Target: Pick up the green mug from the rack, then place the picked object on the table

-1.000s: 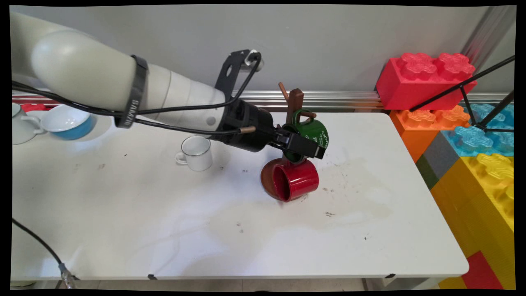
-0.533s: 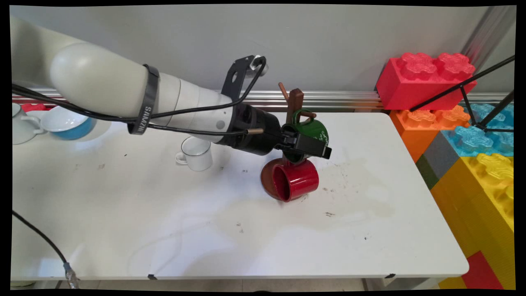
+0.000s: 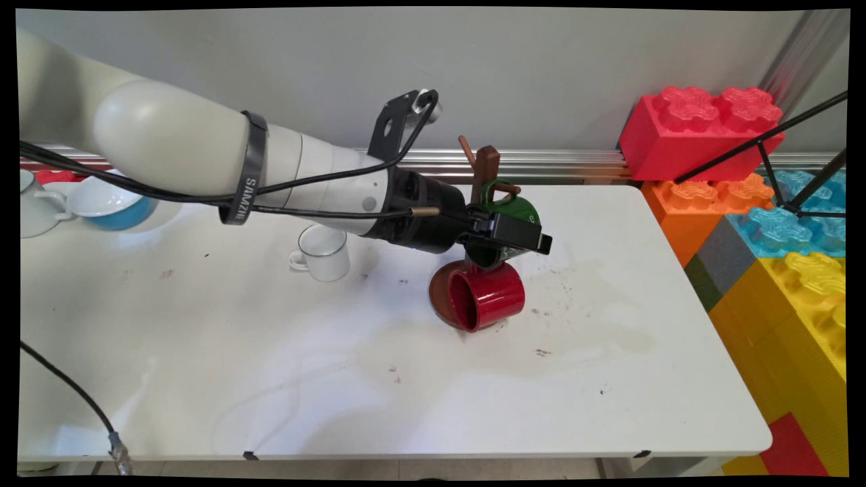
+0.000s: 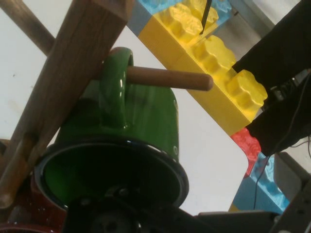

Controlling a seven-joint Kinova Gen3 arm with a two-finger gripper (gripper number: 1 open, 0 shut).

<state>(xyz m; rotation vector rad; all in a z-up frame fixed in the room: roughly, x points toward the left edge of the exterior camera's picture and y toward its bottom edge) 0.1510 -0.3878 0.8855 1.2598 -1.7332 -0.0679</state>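
My gripper [image 3: 533,242] is open at the rim of a green mug [image 3: 512,207], with one black finger lying across the mug's outside. The mug is tilted, and its handle is looped over a peg [image 4: 170,77] of the brown wooden mug tree [image 3: 486,166]. In the hand view the green mug [image 4: 146,116] opens toward the camera, beside the tree's post [image 4: 73,73]. Just below it a red mug [image 3: 490,296] lies with its mouth to the left, against the tree's round brown base [image 3: 438,297].
A white mug [image 3: 325,251] stands left of the gripper, partly under the arm. A blue bowl [image 3: 111,199] and a white cup [image 3: 30,210] sit at the far left. Large toy blocks [image 3: 697,128] and a black stand [image 3: 764,142] border the table's right side.
The gripper has moved a little to the right; the green mug's handle stays on the peg. The red and white mugs have not moved.
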